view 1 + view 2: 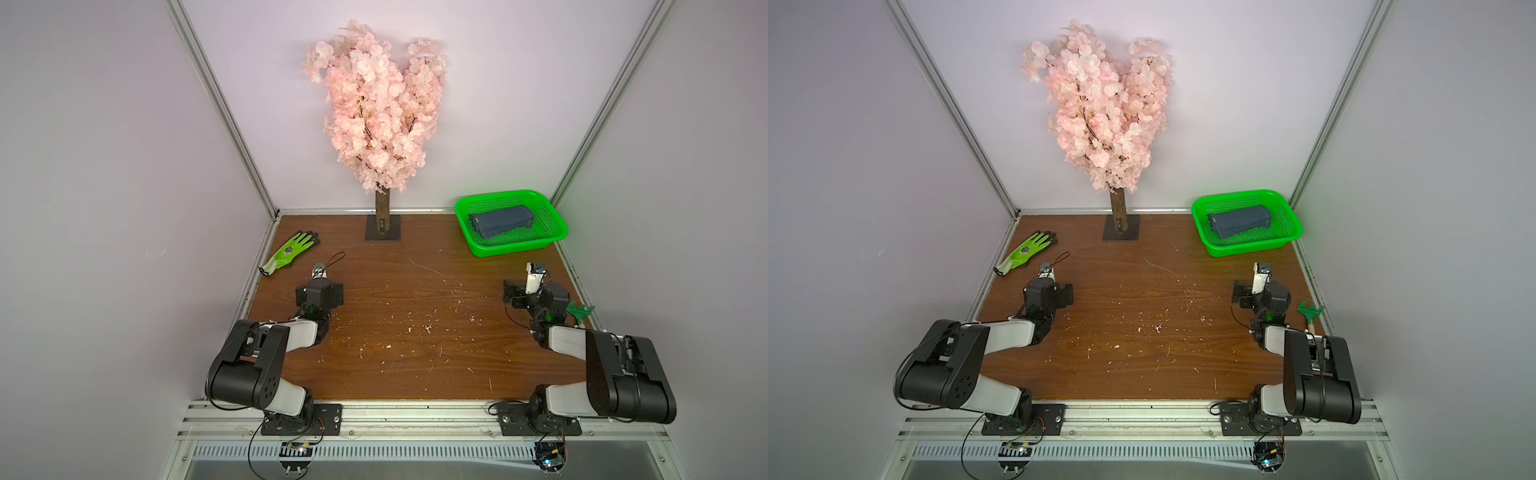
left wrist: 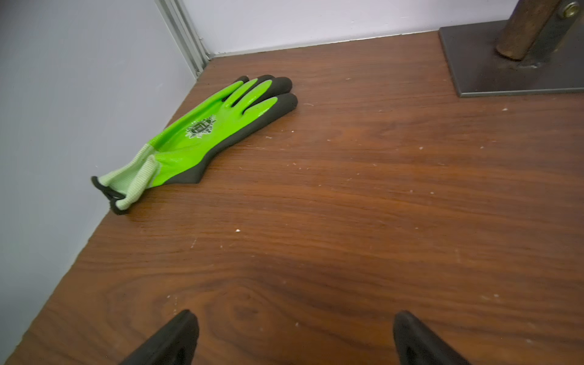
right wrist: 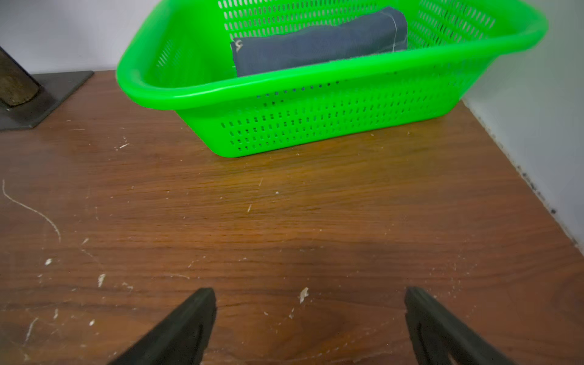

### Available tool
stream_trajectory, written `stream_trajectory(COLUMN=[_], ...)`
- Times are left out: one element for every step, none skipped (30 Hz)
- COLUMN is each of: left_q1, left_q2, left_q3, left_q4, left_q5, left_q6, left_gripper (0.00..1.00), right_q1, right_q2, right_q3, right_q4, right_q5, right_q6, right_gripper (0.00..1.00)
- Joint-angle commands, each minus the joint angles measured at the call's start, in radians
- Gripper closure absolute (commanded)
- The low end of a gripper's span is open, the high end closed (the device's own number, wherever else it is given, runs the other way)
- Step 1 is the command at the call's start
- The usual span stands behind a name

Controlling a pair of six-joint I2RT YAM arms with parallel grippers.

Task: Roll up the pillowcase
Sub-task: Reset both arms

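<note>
- Pillowcase [image 3: 319, 47] lay rolled in green basket [image 3: 284, 85]; white mark on it unreadable
- Glove [image 2: 205, 139] emblem illegible
- Left gripper [image 2: 294, 331] and right gripper [image 3: 311, 313] gaped, empty

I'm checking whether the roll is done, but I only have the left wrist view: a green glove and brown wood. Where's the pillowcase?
Observer: The pillowcase lies as a compact bundle, apparently rolled, inside a green basket at the far right corner of the table.
Operator: Is the right hand on it?
Observer: No. The right hand is open and holds nothing, over the table short of the basket.
</note>
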Motion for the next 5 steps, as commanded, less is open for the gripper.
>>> stream_trajectory(left_q1=[0.023, 0.027, 0.026, 0.030, 0.032], left_q2=[-0.008, -0.014, -0.021, -0.031, -0.041], left_q3=[0.004, -0.006, -0.017, -0.029, -0.039], left_q4=[0.179, 0.196, 0.208, 0.223, 0.228], left_q5=[0.002, 0.007, 0.005, 0.007, 0.015], left_q6=[0.052, 0.059, 0.062, 0.064, 0.063], left_gripper=[0.01, 0.01, 0.01, 0.01, 0.01], right_q1=[0.021, 0.022, 0.025, 0.029, 0.033], right_q2=[0.000, -0.002, 0.001, 0.003, 0.003], right_q3=[-0.007, 0.000, 0.000, 0.003, 0.005], right_q4=[0.180, 0.166, 0.170, 0.163, 0.163], right_q5=[0.077, 0.065, 0.062, 0.067, 0.074], right_q6=[-0.058, -0.064, -0.069, -0.073, -0.073], right_gripper=[0.00, 0.00, 0.00, 0.00, 0.00])
